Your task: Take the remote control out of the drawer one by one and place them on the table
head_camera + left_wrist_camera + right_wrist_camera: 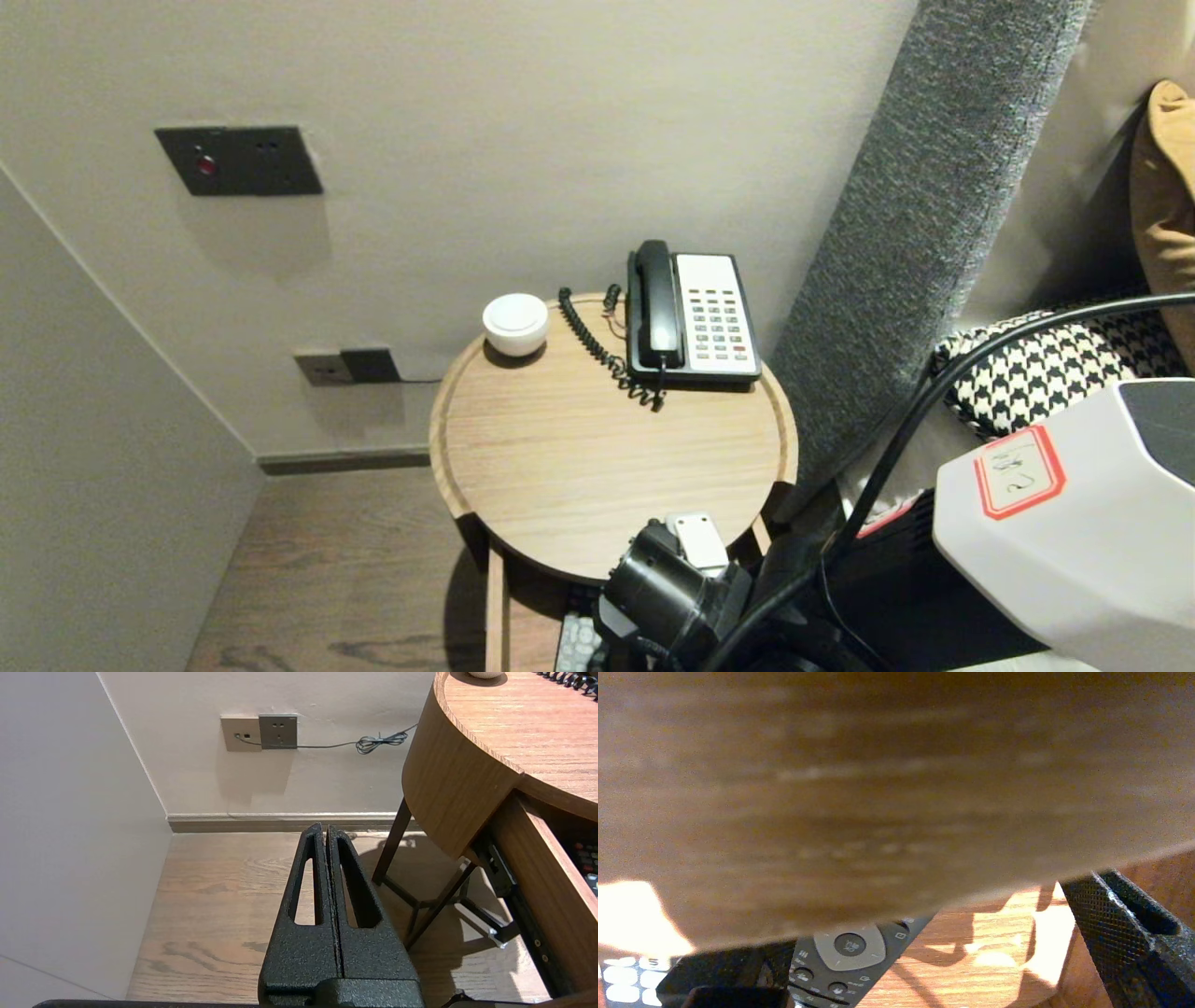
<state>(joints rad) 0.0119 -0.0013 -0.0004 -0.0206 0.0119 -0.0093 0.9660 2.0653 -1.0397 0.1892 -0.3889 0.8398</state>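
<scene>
A dark remote control with a grey pad lies in the open drawer under the round wooden table. The remote at the head view's bottom edge is another one, with light keys. My right arm reaches down past the table's front rim into that drawer. The right gripper is open, one finger over the drawer's wooden bottom and the other finger by the remote, with the dark remote between them. The table's rim hides most of the remote. My left gripper hangs shut and empty over the floor, left of the table.
On the tabletop stand a black-and-white desk phone with a coiled cord and a small white round object. A grey padded headboard and a houndstooth pillow are to the right. Wall sockets and table legs are to the left.
</scene>
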